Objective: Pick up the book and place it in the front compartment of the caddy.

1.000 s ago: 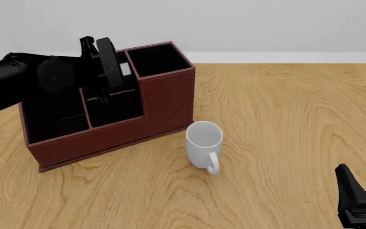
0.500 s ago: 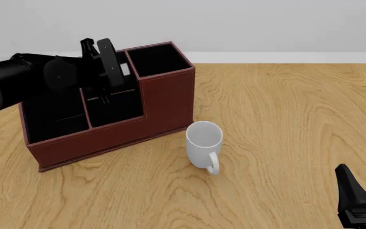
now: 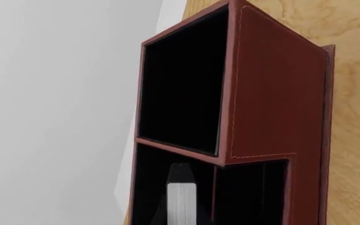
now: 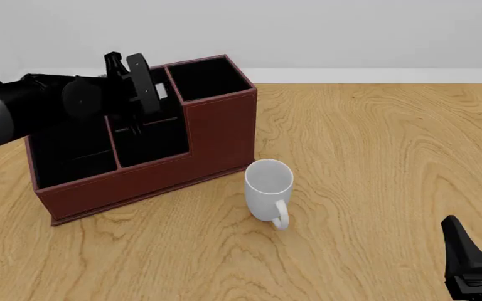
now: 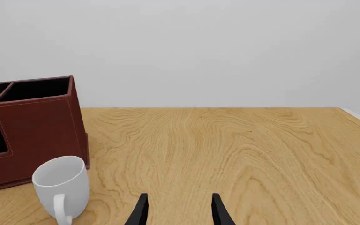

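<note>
Your caddy (image 4: pixel 140 150) sits far left on surface (image 4: pixel 375 157). Mug (image 4: pixel 270 190) stands just right of caddy's front corner, on near side. Your left gripper (image 4: pixel 132 78) hangs over caddy's middle column. Book (image 3: pixel 181 201) stands inside that column, upright. Your right gripper (image 5: pixel 177 211) sits near right corner, well apart from mug.

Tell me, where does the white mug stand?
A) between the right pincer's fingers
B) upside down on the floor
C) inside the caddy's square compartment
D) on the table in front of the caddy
D: the white mug stands upright on the table, just in front of the caddy.
</note>
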`<action>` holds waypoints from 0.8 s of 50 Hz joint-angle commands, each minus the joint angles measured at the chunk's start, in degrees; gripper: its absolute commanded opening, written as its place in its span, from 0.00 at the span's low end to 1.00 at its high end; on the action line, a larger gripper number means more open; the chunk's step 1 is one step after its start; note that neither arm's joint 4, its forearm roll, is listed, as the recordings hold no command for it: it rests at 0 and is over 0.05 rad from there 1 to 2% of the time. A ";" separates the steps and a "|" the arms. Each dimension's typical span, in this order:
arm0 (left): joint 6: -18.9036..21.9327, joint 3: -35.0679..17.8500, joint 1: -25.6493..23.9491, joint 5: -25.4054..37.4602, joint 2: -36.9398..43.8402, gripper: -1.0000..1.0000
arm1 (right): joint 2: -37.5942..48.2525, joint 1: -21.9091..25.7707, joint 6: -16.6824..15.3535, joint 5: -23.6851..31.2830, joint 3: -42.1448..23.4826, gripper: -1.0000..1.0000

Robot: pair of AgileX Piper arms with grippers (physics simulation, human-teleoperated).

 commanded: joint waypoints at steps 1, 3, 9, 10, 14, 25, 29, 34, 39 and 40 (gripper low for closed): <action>2.01 -0.73 1.32 -3.32 2.42 0.00 | -0.02 0.01 0.00 0.01 0.00 1.00; 2.28 -0.52 1.20 -3.66 2.56 0.00 | 0.01 0.00 0.01 0.00 0.00 1.00; 2.74 -0.88 1.62 -4.59 3.63 0.00 | -0.01 -0.01 0.00 0.01 0.00 1.00; 2.80 -1.34 1.95 -4.70 3.98 0.00 | -0.02 0.01 0.00 0.01 0.00 1.00; 4.33 -1.73 3.27 -6.28 5.56 0.00 | 0.01 0.01 -0.01 0.00 0.00 1.00; 7.62 -3.55 5.89 -10.79 8.06 1.00 | 0.00 -0.02 0.01 0.00 0.00 1.00; 7.38 -4.27 5.55 -12.25 6.97 1.00 | -0.01 0.00 0.01 0.00 0.00 1.00; 7.84 -5.89 6.27 -15.44 6.89 1.00 | 0.00 0.00 -0.01 0.00 0.00 1.00; 8.18 -7.92 6.33 -17.91 6.28 1.00 | 0.02 0.01 0.00 -0.01 0.00 1.00; 9.39 -8.05 6.80 -19.17 6.68 1.00 | 0.00 0.01 0.01 0.00 0.00 1.00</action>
